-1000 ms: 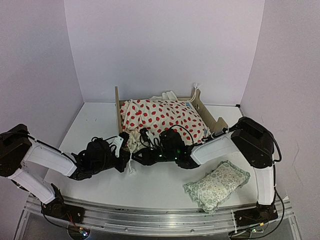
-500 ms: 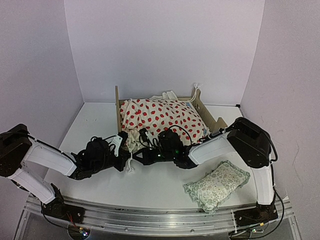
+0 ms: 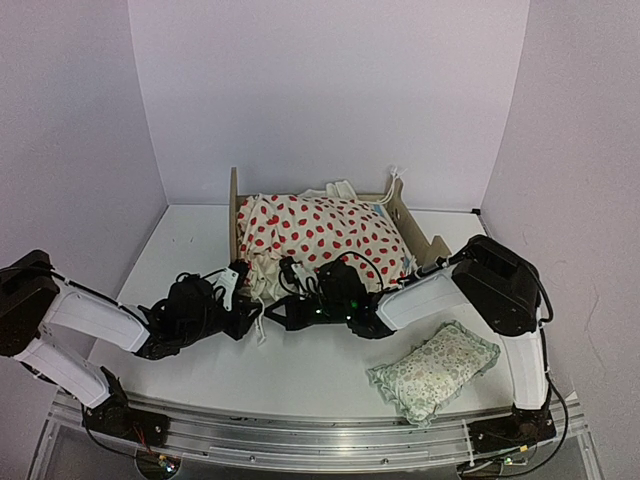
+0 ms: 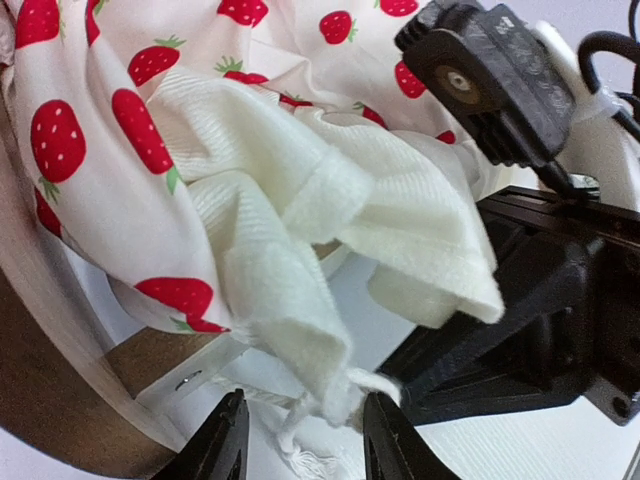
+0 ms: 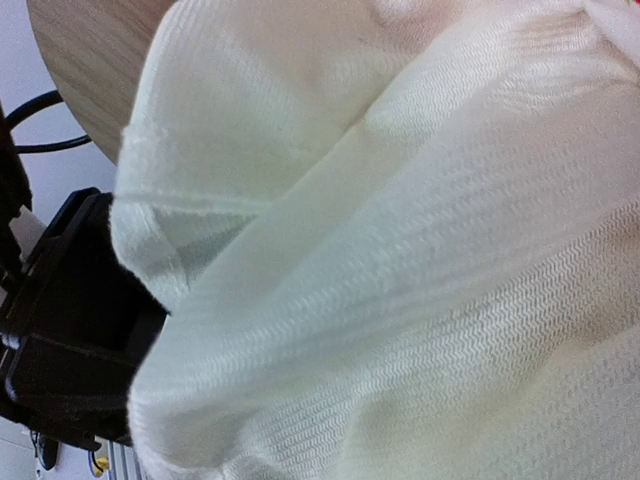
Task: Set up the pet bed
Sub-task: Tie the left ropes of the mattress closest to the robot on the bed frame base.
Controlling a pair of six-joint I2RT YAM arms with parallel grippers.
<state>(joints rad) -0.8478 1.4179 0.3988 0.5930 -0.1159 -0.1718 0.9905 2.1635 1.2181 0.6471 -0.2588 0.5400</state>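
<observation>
The light-wood pet bed [image 3: 236, 205] stands at the back of the table, and its wood also shows in the left wrist view [image 4: 50, 400]. A cream cushion with red dots [image 3: 320, 232] lies heaped on it, its plain cream underside [image 4: 300, 200] hanging over the near end. My left gripper [image 4: 305, 440] is open, its fingers [image 4: 225, 445] either side of the hanging cream corner and a white tie string [image 4: 300, 455]. My right gripper [image 4: 420, 378] meets that corner from the right and is shut on it. Cream fabric [image 5: 400, 250] fills the right wrist view and hides those fingers.
A small green floral frilled pillow [image 3: 433, 370] lies on the table at the front right, beside the right arm. Both arms [image 3: 200, 310] reach low across the table in front of the bed. White walls close in the table at the back and sides.
My left gripper has opened and let go of the cream corner. My right gripper has shut on it. The cushion has shifted slightly back and to the left on the bed.
</observation>
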